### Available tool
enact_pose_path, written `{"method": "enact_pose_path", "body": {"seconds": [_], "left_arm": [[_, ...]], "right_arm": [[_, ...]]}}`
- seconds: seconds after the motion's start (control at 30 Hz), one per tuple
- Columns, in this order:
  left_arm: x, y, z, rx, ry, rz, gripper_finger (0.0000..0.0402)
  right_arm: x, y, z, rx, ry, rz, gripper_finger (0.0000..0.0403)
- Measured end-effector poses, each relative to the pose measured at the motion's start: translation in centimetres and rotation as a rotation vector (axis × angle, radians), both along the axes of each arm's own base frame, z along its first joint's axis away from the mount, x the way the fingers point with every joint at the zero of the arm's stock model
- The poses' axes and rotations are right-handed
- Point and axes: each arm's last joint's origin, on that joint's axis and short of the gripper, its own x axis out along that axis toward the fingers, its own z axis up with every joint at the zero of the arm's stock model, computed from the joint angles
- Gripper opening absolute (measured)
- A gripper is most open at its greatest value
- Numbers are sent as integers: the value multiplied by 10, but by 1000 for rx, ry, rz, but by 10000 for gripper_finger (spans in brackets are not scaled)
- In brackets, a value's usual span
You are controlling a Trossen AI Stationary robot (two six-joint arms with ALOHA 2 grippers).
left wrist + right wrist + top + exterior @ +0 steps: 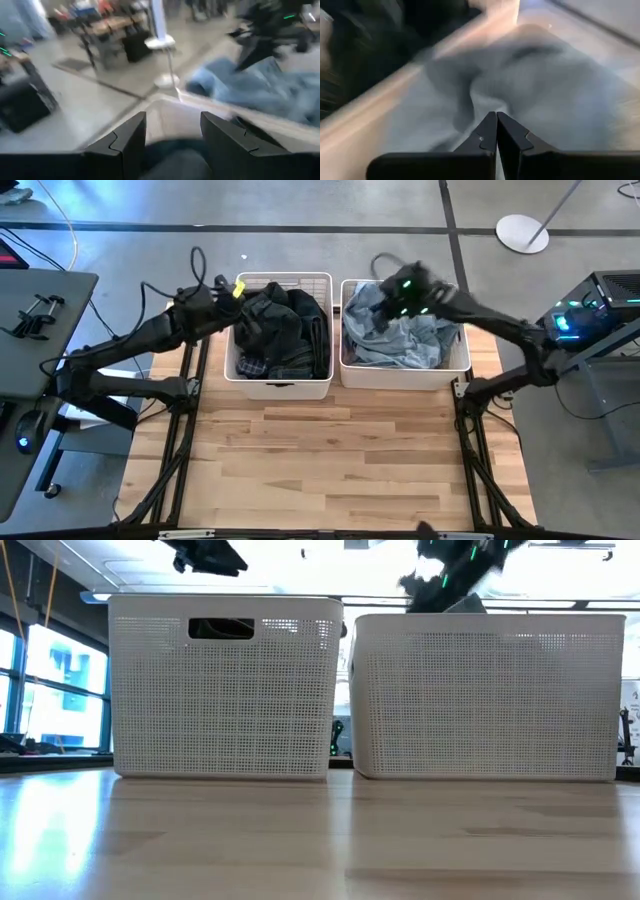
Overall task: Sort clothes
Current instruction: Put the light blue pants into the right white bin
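High view: two white slatted baskets are seen side by side at 12 o'clock on the wooden table (330, 470). Dark clothes (285, 330) are heaped in the left basket (280, 388), pale blue denim (400, 335) in the right basket (405, 377). The left gripper (172, 137), fingers part open, is held at the left basket's 10 o'clock corner. The right gripper (496, 131), fingers pressed together, is poised over the denim.
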Motion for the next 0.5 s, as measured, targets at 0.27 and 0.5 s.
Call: {"method": "enact_pose_path", "body": {"seconds": [0.27,0.5], "left_arm": [[-1,-7,-6,-86,83,-40,181],[-7,-16,-1,-87,61,-72,181]], "right_arm": [[15,-12,-127,100,98,-49,0],[4,-11,-115,89,117,-63,3]]}}
